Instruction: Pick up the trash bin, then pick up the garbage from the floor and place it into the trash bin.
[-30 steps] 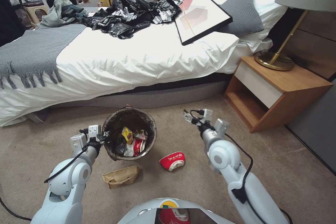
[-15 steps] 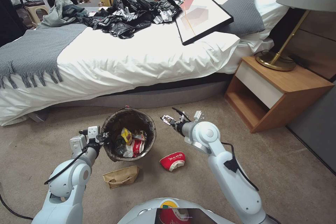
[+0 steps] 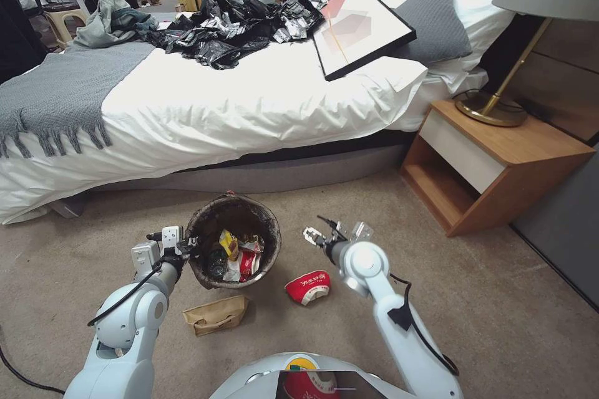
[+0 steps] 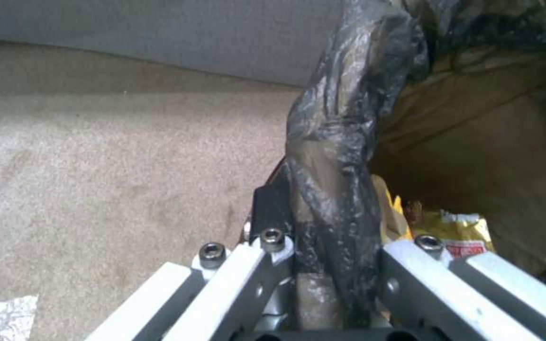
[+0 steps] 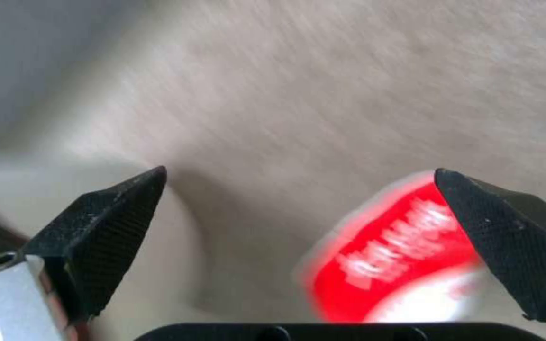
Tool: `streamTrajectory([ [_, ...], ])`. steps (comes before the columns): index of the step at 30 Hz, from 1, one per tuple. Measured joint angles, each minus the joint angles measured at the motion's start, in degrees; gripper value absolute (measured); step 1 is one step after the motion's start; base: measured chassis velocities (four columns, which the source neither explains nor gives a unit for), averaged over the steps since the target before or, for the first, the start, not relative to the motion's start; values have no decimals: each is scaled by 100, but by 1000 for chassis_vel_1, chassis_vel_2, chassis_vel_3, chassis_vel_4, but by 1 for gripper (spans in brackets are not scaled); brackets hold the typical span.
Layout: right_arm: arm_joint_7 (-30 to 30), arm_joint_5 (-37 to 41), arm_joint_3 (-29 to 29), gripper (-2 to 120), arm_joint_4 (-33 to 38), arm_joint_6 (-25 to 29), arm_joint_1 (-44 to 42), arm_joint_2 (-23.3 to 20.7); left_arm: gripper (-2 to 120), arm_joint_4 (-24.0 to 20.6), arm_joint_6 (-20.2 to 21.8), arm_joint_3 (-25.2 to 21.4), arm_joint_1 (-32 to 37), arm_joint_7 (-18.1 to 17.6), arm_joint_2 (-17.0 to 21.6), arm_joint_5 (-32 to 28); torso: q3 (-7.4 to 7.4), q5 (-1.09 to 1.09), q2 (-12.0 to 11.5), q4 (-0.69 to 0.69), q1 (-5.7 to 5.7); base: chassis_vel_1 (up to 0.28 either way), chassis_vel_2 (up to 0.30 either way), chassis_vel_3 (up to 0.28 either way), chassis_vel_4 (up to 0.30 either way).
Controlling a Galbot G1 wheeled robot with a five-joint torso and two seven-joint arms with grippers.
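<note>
The trash bin (image 3: 240, 215), lined with a dark bag, stands on the carpet before the bed with snack packets and a bottle inside. My left gripper (image 3: 187, 244) is shut on its rim; the left wrist view shows the bag-covered rim (image 4: 333, 189) clamped between the fingers. Garbage lies on the floor: a red-and-white packet (image 3: 307, 287) and a brown paper bag (image 3: 215, 315). My right gripper (image 3: 314, 237) hangs open just above and beyond the red packet. In the right wrist view the red packet (image 5: 399, 255) lies below the spread right gripper (image 5: 299, 173).
The bed (image 3: 249, 106) runs across the back, carrying black plastic sacks (image 3: 237, 25) and a framed picture (image 3: 359, 19). A wooden nightstand (image 3: 493, 162) with a lamp stands at the right. A scrap of foil (image 4: 7, 315) lies on the carpet beside the bin.
My right arm swung left toward the bin, then dropped lower and nearer, over the red packet. The left gripper stays on the bin's rim, barely shifted.
</note>
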Motion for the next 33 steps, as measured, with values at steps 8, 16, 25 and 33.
streamTrajectory([
  [8,-54,-348,-1033,100,-229,-529,159,-991,0,43,-43,-38,-10,30,-17,-5,0,0,0,1,0,0,0,0,0],
  [16,-45,-339,-1563,100,-490,-564,487,-1193,0,46,-59,-58,11,46,-71,-10,0,-1,0,1,0,0,0,0,0],
  [25,-303,-1026,-2342,100,-1114,-641,950,-1256,0,58,-86,-109,7,53,-87,-17,0,0,0,2,0,0,0,0,0],
  [33,-687,-2352,-3998,100,-1345,-636,1795,-1834,0,123,-116,-97,-51,80,-180,1,0,-1,0,1,0,0,0,0,0],
])
